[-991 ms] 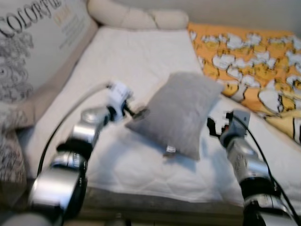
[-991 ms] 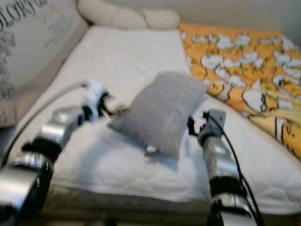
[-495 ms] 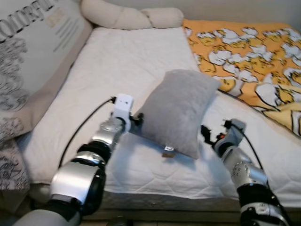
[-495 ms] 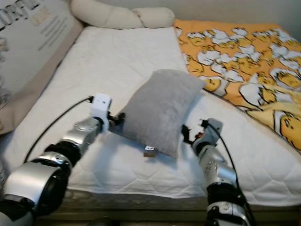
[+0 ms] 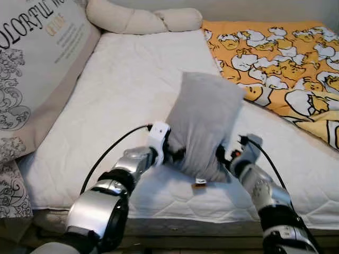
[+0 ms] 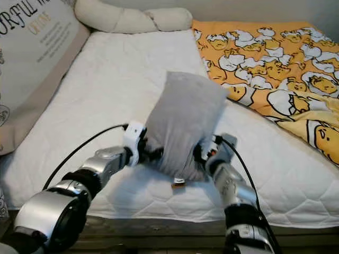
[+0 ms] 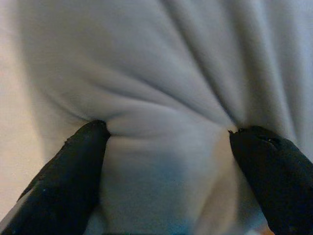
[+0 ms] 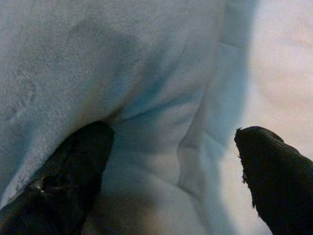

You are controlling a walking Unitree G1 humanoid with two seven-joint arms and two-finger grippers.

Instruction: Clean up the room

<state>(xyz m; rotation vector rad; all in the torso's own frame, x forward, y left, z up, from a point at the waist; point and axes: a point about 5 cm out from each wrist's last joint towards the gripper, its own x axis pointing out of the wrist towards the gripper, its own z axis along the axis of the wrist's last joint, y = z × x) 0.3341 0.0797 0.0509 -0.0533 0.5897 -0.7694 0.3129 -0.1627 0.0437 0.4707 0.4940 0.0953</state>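
Left eye view shows the grey pillow [image 5: 204, 124] lying on the white mattress [image 5: 132, 90], pressed between the two grippers at its lower end. The left gripper [image 5: 174, 154] meets the pillow's lower left side, and the right gripper [image 5: 226, 156] meets its lower right side, so the pillow lies just beyond and between both wrists. A small tag [image 5: 201, 182] hangs from the pillow's bottom edge, just below and between the two grippers.

From the left wrist, both black fingers [image 7: 73, 171] are spread and dug into the grey fabric, which bunches in folds between them; that gripper is open, pressing against the pillow. From the right wrist, one finger [image 8: 73, 166] presses into the pillow while the other finger [image 8: 276, 171] sits apart over the pale mattress, so the jaws stand spread and only one side touches the fabric.

Beyond the right gripper, well apart, lies an orange duck-print blanket [image 5: 280, 58]. Far ahead of both grippers a cream bolster [image 5: 143, 20] lies across the head of the bed. Off past the left arm a large printed cushion [image 5: 37, 69] leans beside the mattress.
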